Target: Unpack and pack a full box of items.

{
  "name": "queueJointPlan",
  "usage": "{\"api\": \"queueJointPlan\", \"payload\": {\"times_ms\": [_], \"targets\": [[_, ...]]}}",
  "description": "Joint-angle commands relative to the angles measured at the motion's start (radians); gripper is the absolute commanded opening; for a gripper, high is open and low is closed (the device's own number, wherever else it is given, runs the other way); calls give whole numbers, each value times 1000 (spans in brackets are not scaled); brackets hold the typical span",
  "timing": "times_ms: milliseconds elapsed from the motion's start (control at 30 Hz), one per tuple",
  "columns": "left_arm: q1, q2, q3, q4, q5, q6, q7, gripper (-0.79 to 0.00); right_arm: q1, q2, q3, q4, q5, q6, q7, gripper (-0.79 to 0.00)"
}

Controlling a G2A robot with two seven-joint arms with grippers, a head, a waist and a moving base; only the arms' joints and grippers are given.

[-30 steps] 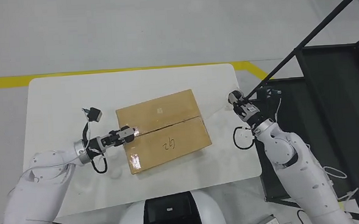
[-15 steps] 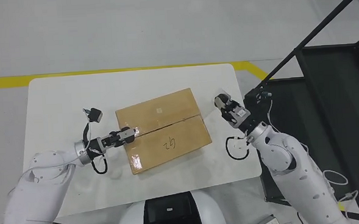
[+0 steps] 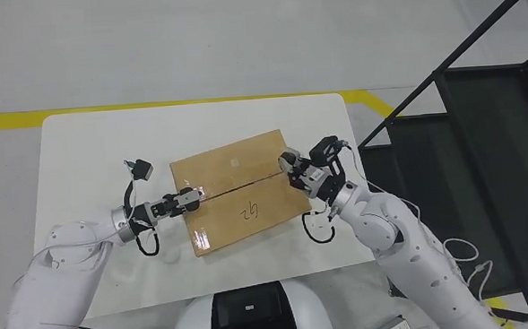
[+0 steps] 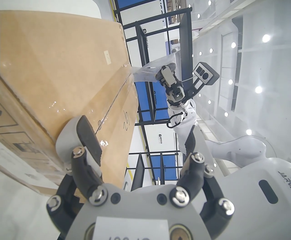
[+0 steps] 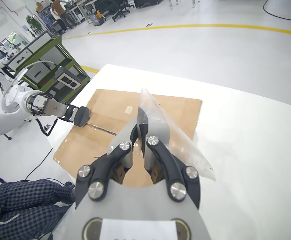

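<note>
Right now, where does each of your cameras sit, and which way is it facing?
Top view: above the arms, looking down at the table and cardboard box; both arms show.
Left wrist view: on that wrist, facing across the box top past the left gripper toward the right gripper.
Right wrist view: on that wrist, looking down past the right gripper, shut on clear tape, at the box.
Both wrist views show the box and the other gripper.
</note>
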Motion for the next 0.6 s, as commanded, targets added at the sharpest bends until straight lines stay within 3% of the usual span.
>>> {"api": "queueJointPlan", "payload": {"times_ms": [0,567], "targets": [[0,0,0,0,-2,0,-1,0,10,-3,-19,3,-15,12,4,-785],[1,-1,1,3,-9,-7,-7,0,127,-46,-215,111,-156,94,68,-785]]}}
